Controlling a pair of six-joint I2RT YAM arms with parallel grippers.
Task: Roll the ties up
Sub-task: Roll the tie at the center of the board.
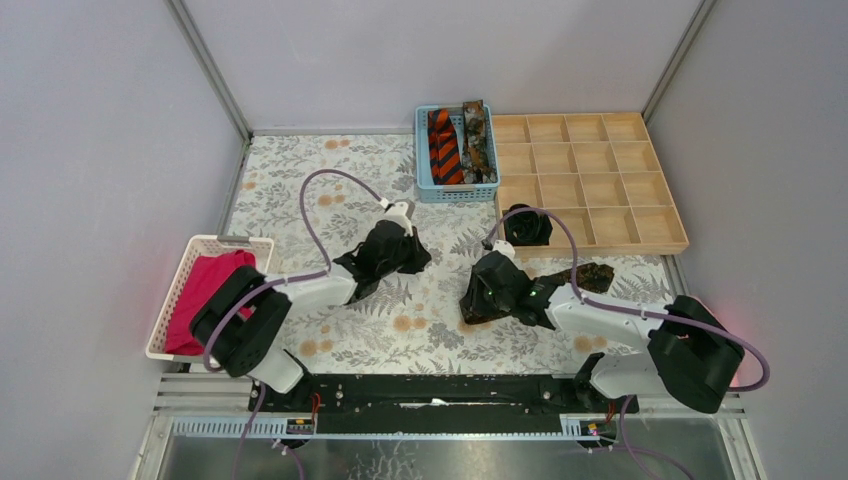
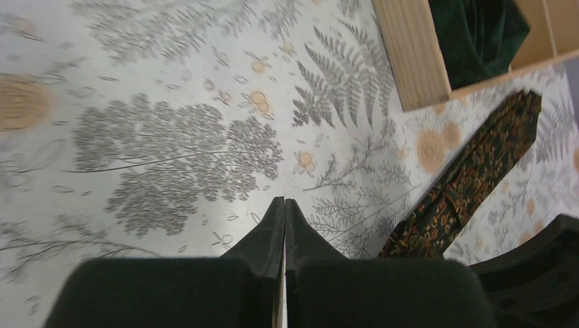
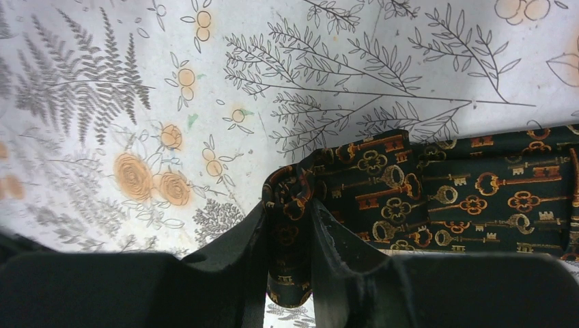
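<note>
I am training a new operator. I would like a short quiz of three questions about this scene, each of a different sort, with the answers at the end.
1. True or false: the left gripper is holding a tie.
2. What is pinched between the fingers of the right gripper?
A. the key-patterned tie
B. a pink cloth
C. the edge of a wooden tray
3. Fill in the number: ___ ties lie in the blue basket.

Key
1. False. It is shut and empty above the table.
2. A.
3. Two: the striped tie and the mottled tie.
</note>
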